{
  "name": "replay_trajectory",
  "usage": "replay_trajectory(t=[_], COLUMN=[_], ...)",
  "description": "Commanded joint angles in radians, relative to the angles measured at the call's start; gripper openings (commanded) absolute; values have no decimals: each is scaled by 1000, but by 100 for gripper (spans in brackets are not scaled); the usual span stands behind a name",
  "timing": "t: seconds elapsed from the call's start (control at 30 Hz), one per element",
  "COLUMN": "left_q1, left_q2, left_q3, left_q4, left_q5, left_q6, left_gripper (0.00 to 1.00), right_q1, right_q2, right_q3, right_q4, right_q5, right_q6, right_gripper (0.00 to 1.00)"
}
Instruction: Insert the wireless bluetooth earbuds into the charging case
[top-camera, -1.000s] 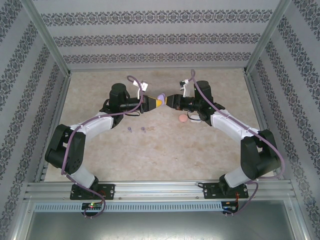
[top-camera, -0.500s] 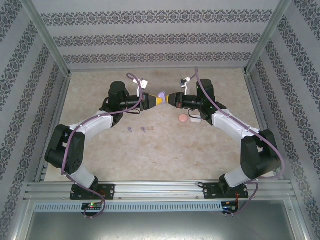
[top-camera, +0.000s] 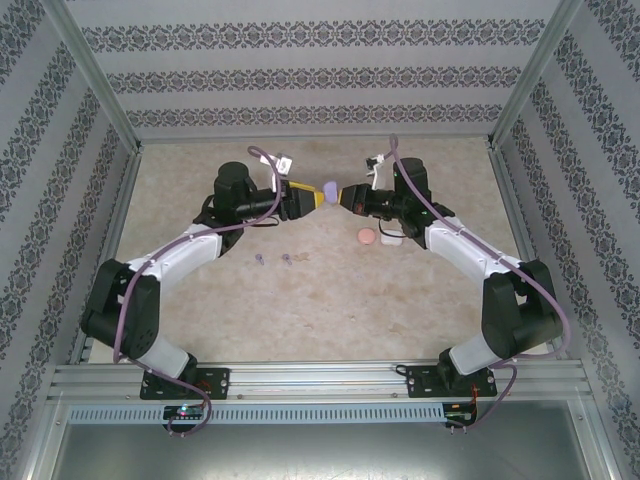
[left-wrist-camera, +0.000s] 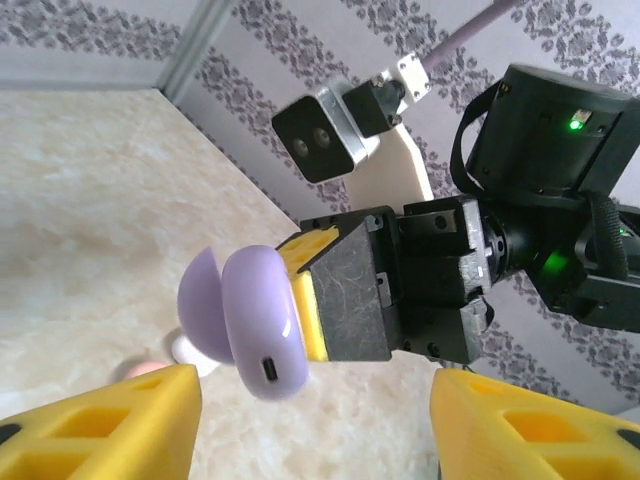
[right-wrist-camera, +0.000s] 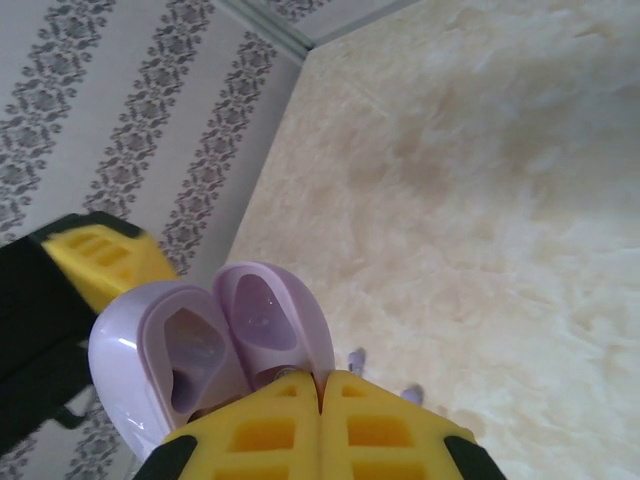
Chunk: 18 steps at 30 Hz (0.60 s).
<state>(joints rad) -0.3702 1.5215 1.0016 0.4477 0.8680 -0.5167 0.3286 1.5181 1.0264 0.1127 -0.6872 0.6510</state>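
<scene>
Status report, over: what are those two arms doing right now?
Right gripper shut on purple case, lid open. Left gripper open, facing it. Purple earbuds loose on table. Pink case aside.

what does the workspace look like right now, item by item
surface: beige marbled table, no spill seen
job's things: purple case open, no earbud seen inside, held above the table; two purple earbuds lying loose on the table; pink case and white case side by side on the table
clutter: nothing seen
grippers: right gripper shut on the purple case; left gripper, jaws open, close in front of it
cables: purple cables looped clear of the table
surroundings: patterned walls, metal frame
</scene>
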Motion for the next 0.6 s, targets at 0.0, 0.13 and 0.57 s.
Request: replay_trajectory(t=[0.0, 0.13, 0.57], left_q1=[20, 26, 31], left_q2=[-65, -53, 173], left_q3=[40, 161, 563], left_q4=[-185, -489, -1198], left_q5=[-43, -18, 94], left_q6=[153, 352, 797], left_gripper=[68, 72, 72], right_q1=[-11, -7, 140], right_q2=[-15, 4, 53], right_q3=[58, 111, 300], right_q4=[-101, -222, -602], right_q5=[52, 89, 324], right_q6=[-99, -229, -750], right_gripper=[0, 0, 0])
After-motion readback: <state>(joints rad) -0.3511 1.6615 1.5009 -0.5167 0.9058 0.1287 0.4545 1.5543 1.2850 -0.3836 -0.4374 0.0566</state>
